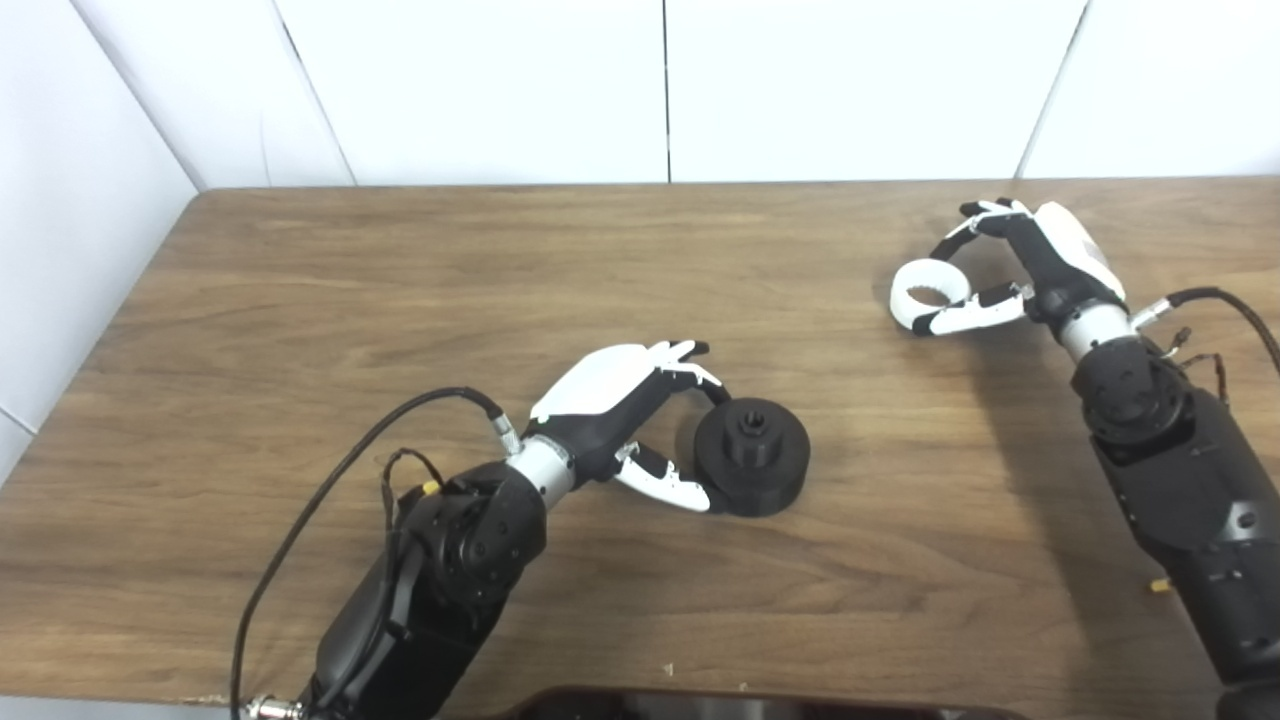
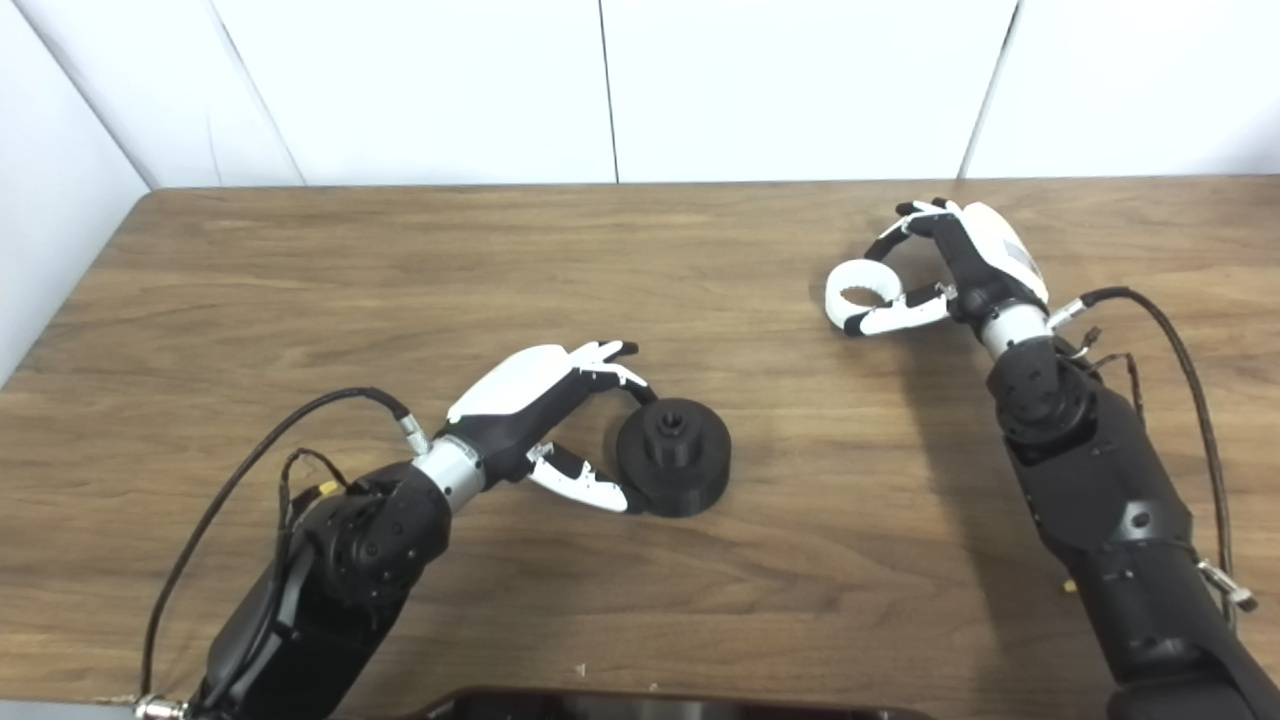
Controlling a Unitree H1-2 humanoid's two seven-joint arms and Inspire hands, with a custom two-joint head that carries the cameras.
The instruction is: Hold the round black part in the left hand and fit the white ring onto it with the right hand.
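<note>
The round black part [image 1: 752, 456], a thick disc with a raised hub, rests on the table near the middle. My left hand [image 1: 640, 415] is at its left side. One curled finger touches its upper-left rim and the thumb [image 1: 672, 484] touches its lower-left rim, so the hand is pinching it. The white ring [image 1: 929, 289] sits at the far right with its toothed inside showing. My right hand [image 1: 1015, 270] holds it, with the thumb [image 1: 972, 316] along its lower side and a finger on its top. I cannot tell whether the ring is off the table.
The wooden table [image 1: 400, 300] ends at white wall panels behind and on the left. A dark object [image 1: 740, 704] edges into the bottom of the picture. Cables [image 1: 330, 500] trail from both forearms.
</note>
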